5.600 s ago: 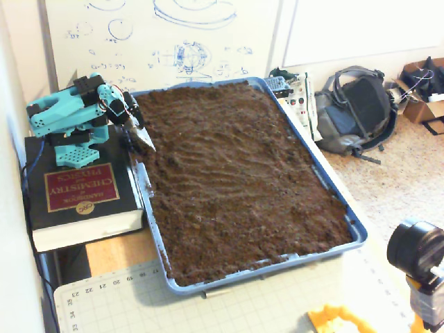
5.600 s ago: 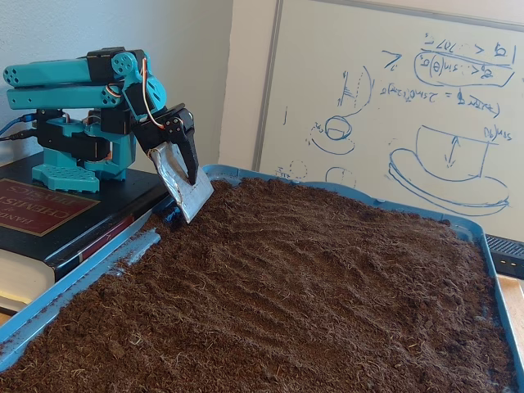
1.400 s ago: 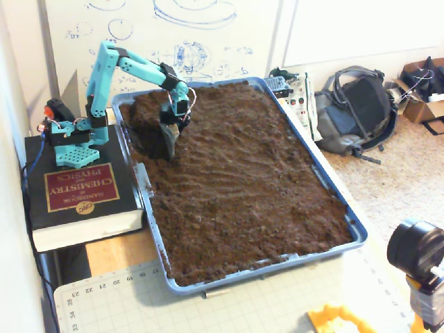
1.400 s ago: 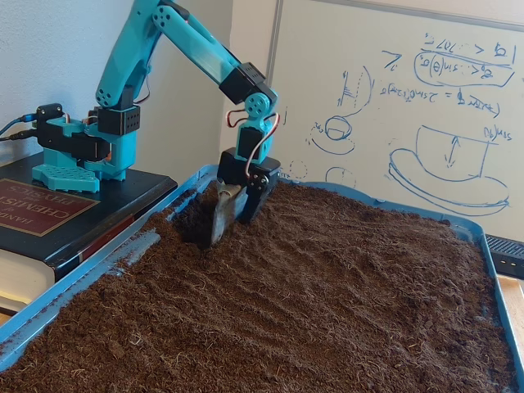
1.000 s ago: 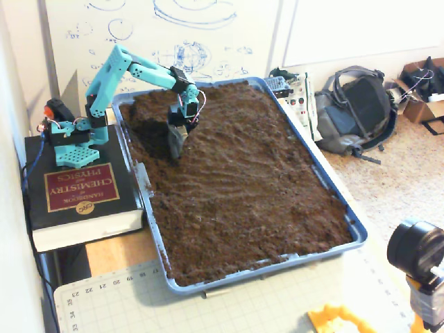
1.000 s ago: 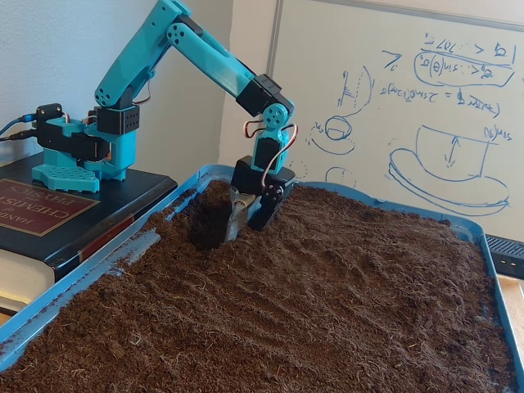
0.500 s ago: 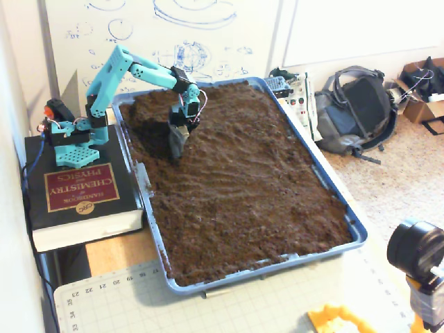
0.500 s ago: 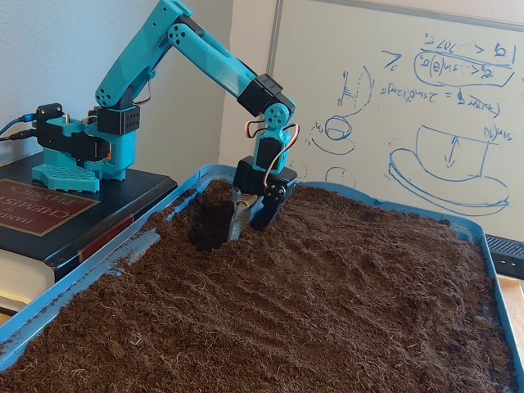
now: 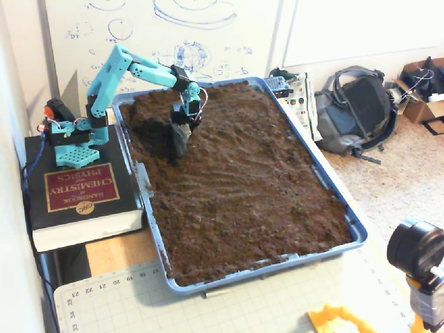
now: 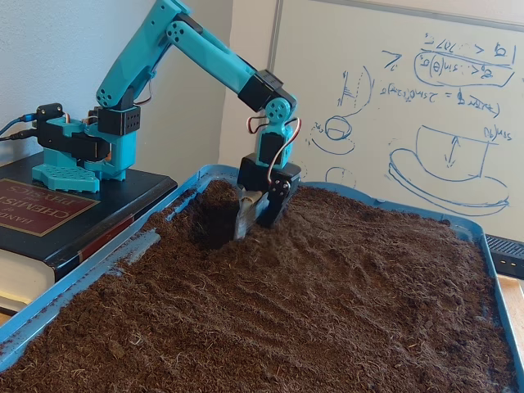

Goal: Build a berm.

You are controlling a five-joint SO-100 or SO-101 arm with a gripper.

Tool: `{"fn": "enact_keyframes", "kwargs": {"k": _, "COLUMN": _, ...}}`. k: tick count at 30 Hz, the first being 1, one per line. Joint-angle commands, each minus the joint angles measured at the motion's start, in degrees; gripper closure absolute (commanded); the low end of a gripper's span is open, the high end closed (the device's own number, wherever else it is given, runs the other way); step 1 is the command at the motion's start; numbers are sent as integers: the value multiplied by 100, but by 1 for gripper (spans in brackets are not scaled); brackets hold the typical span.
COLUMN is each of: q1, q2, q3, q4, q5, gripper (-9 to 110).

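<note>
1. We have our claw [image 10: 250,219] planted in the soil [image 9: 243,180] near the far left corner of the blue tray [image 9: 357,232], as a fixed view shows it, with the metal scoop blade [image 10: 243,219] sunk to its lower edge.
2. The claw's two parts sit close together around that blade, but we cannot tell from either view whether they are fully pressed shut.
3. Over the last second and a half we have carried the claw a little further from the arm's base [image 9: 69,139], and the blade has pushed soil as it went.
4. A dark hollow [image 10: 211,225] now lies just beside the blade on the base side, deeper than it was a second ago.
5. The berm [image 10: 214,193] is only a small lump at the hollow's rim, touching the tray's corner region; elsewhere the soil lies flat and faintly rippled.
6. We judge the task barely begun: one furrow is opened, and much more soil must be heaped before a real ridge stands.
</note>
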Motion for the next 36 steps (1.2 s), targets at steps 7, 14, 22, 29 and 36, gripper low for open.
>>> {"fn": "enact_keyframes", "kwargs": {"k": 7, "q1": 132, "q2": 2197, "q3": -299, "q4": 756, "q5": -18, "gripper": 101}}
{"fn": "enact_keyframes", "kwargs": {"k": 14, "q1": 9, "q2": 2646, "q3": 308, "q4": 923, "q5": -9, "gripper": 101}}
{"fn": "enact_keyframes", "kwargs": {"k": 22, "q1": -659, "q2": 3445, "q3": 1099, "q4": 1731, "q5": 70, "gripper": 101}}
{"fn": "enact_keyframes", "kwargs": {"k": 29, "q1": -1424, "q2": 3437, "q3": 1547, "q4": 1811, "q5": 343, "gripper": 101}}
{"fn": "enact_keyframes", "kwargs": {"k": 36, "q1": -2057, "q2": 2936, "q3": 2285, "q4": 1802, "q5": 519, "gripper": 101}}
